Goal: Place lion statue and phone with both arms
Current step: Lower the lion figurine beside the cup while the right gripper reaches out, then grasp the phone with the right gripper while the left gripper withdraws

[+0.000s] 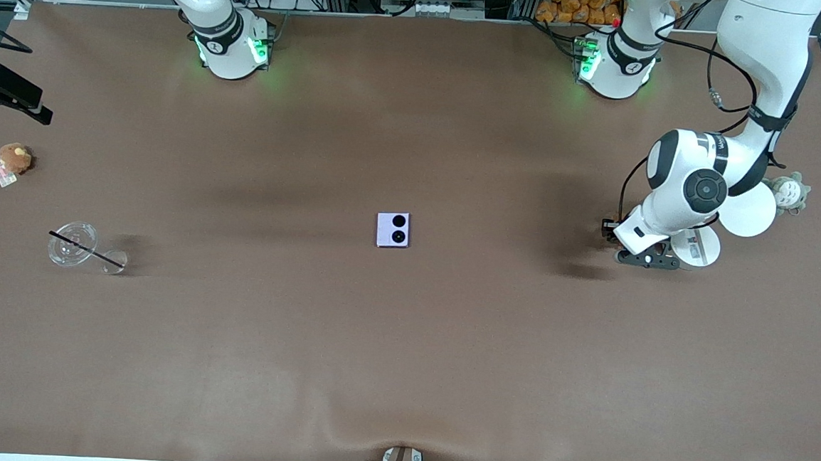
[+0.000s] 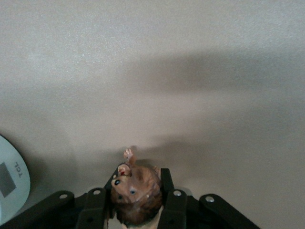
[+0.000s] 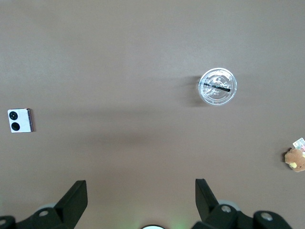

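The left gripper [image 2: 138,200], pinching the lion statue [image 2: 135,188] by its mane end just above the table, could drop it crooked, while the right gripper [image 3: 141,202] waits spread wide, well apart from the phone [image 1: 393,229].

In the front view the left arm's own wrist hides its gripper and the lion statue [image 2: 136,193] it holds beside the white disc [image 1: 748,208]. The left wrist view cuts off the statue's mane end. The right gripper [image 3: 141,202] lies at the front view's left edge.
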You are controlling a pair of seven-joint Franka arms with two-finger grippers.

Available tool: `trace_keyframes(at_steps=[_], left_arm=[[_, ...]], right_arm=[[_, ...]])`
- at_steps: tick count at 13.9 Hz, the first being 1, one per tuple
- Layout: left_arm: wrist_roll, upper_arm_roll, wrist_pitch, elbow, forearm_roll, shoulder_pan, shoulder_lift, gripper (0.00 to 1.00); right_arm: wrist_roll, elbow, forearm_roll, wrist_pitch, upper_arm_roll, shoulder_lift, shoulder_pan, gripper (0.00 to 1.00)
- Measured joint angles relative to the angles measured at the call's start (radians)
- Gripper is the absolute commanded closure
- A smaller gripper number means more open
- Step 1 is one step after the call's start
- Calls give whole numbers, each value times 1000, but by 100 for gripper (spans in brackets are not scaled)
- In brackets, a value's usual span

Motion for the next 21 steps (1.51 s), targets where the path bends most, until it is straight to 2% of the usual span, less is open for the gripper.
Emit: trace_keyframes(at_steps=[4,5,8,9,13,17,21], left_arm=[[0,1,26,0,36,33,10,95],[0,1,35,1,36,34,17,84],[0,0,38,3,37,34,20,8],[0,0,42,5,37,34,27,0],[0,1,51,31,37,36,56,0],[0,1,34,81,37,38,54,0],[0,-2,-152,210,37,37,41,0]], right_arm=[[0,0,0,0,0,0,0,0],[0,0,0,0,0,0,0,0],[0,0,0,0,1,1,0,0],[0,0,0,0,2,2,1,0],[0,-8,0,21,10,37,48,0],[37,-20,1,92,14,133,154,0],[210,-26,2,226,19,264,345,0]])
